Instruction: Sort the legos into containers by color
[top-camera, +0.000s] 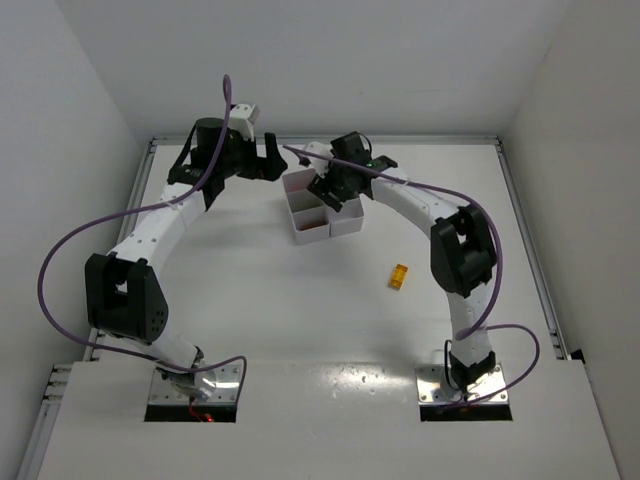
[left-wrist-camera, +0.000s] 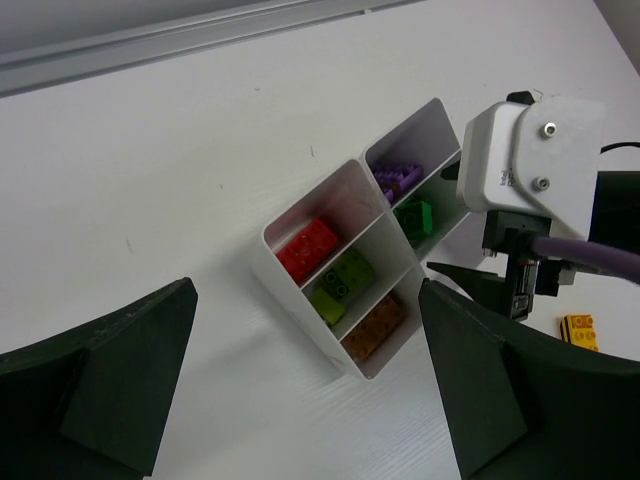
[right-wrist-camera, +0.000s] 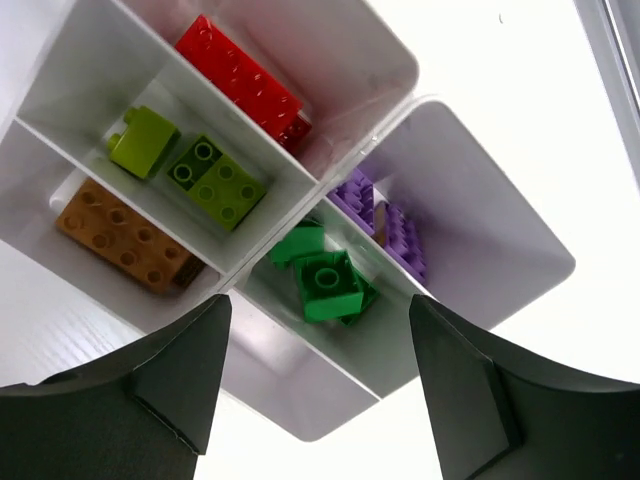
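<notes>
From above, the white containers (top-camera: 306, 224) sit at the far middle of the table (top-camera: 300, 320). The right gripper (top-camera: 330, 190) hangs directly over them, and the left gripper (top-camera: 262, 163) is just to their left, not touching; what lies inside them is too small to tell from here. This view also shows a yellow brick (top-camera: 400, 276) lying alone on the table, well apart from the containers, nearer the bases and to the right. The right wrist camera looks straight down into the compartments: a red brick (right-wrist-camera: 240, 75) in one, two lime-green bricks (right-wrist-camera: 215, 180) in the next and an orange brick (right-wrist-camera: 125, 235) in the third. Across the dividing wall, purple bricks (right-wrist-camera: 385, 220) lie beside a compartment of green bricks (right-wrist-camera: 325, 280). The right claw's fingers (right-wrist-camera: 150, 390) stand wide apart with nothing held between them. The left wrist camera sees the same compartments at a slant, with the white camera housing (left-wrist-camera: 530, 150) of the right wrist above their edge and the yellow brick at the frame's right edge. The left claw is likewise spread wide and holds nothing
</notes>
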